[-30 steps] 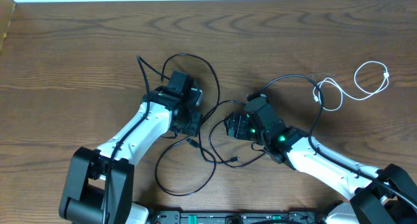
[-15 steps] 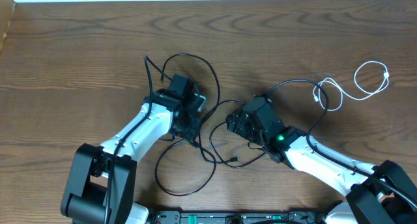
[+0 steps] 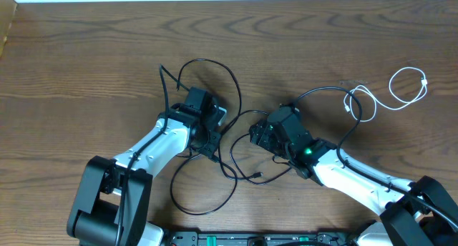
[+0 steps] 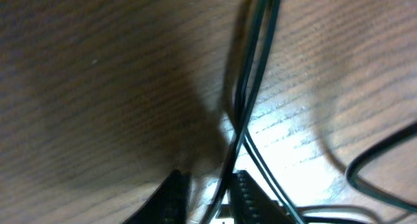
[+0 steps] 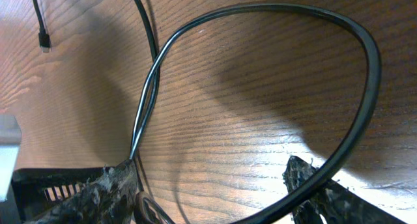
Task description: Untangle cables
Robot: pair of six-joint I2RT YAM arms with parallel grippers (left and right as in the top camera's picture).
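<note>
Cables, black [image 3: 236, 89]: you will find these looped and crossed over one another at the centre of the table [image 3: 86, 60]. One loop arches toward 12 o'clock of the left gripper [image 3: 207, 135]. A second, wider loop lies toward 6 o'clock of it. A third curls between the two grippers.

Cable, white [image 3: 391, 83]: you will find it lying in two loose loops toward 2 o'clock on the table, apart from the black tangle except where a black strand crosses its near loop.

Plug end, black [image 3: 257, 177]: it lies on the wood at 6 o'clock of the right gripper [image 3: 259, 137]. In the right wrist view it sits at the upper left [image 5: 44, 47].

Left gripper, wrist view [image 4: 208, 198]: its fingers [image 4: 172, 191] stand close together. One black strand runs down between them. You cannot tell from this view whether they are clamped on the strand.

Right gripper, wrist view [image 5: 215, 198]: the jaws are spread wide and hold nothing. A large black loop [image 5: 365, 87] curves across the wood ahead of them. It runs down past the right-hand finger [image 5: 319, 191], and a thin doubled strand meets the tip of the other finger.

Both grippers are low over the tangle, the left at 9 o'clock of the right.
</note>
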